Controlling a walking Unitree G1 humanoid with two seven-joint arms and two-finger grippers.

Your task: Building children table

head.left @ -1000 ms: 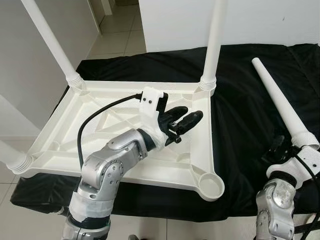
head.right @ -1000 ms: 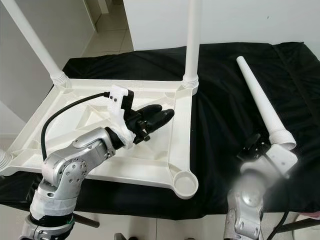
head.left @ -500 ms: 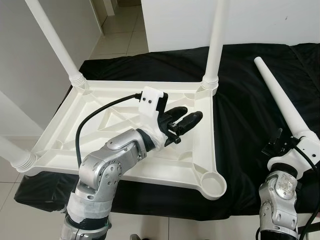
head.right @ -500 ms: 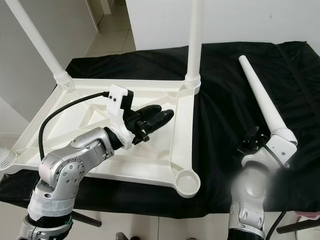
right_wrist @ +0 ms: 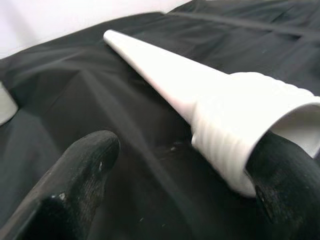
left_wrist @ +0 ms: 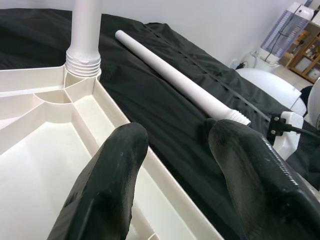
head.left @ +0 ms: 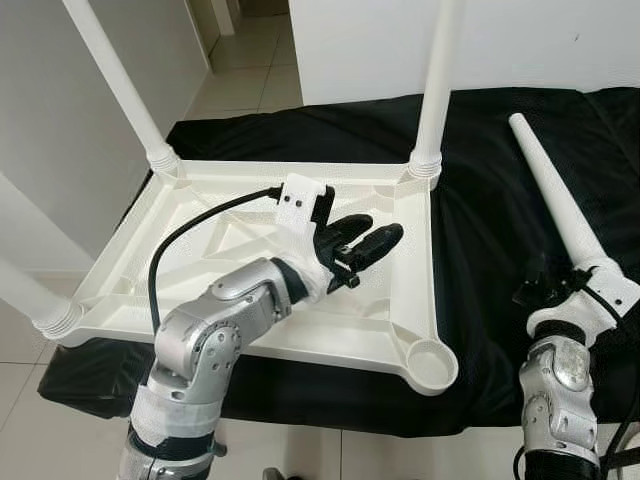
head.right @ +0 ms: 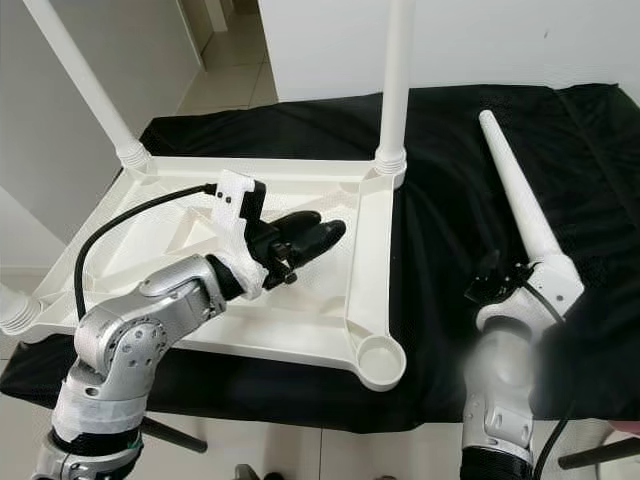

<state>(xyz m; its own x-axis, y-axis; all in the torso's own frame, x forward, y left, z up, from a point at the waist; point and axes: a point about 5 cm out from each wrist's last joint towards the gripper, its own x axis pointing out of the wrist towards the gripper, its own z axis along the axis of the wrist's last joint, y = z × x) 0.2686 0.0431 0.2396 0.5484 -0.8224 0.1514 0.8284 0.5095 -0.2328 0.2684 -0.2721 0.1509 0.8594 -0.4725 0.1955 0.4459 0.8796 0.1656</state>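
Observation:
The white tabletop [head.left: 412, 300] lies upside down on a black cloth. Upright legs stand in its far-left [head.left: 115, 80], far-right [head.left: 435, 80] and near-left [head.left: 30, 300] corners. The near-right socket [head.left: 432, 362] holds nothing. A loose white leg [head.left: 550, 190] lies on the cloth to the right, with its threaded end [right_wrist: 240, 135] toward me. My left gripper [head.left: 375, 230] hovers open over the tabletop's underside, holding nothing. My right gripper [head.left: 540, 290] is open at the loose leg's threaded end, with one finger [right_wrist: 285, 185] inside its hollow opening.
The black cloth [head.left: 490, 200] covers a low platform whose front edge is near me. A white wall [head.left: 60, 150] stands close on the left, and tiled floor [head.left: 240, 60] runs beyond. Bare cloth lies between the tabletop and the loose leg.
The whole view has shifted slightly. My right gripper has edged up closer to the loose leg's threaded end. The left gripper keeps its place over the tabletop.

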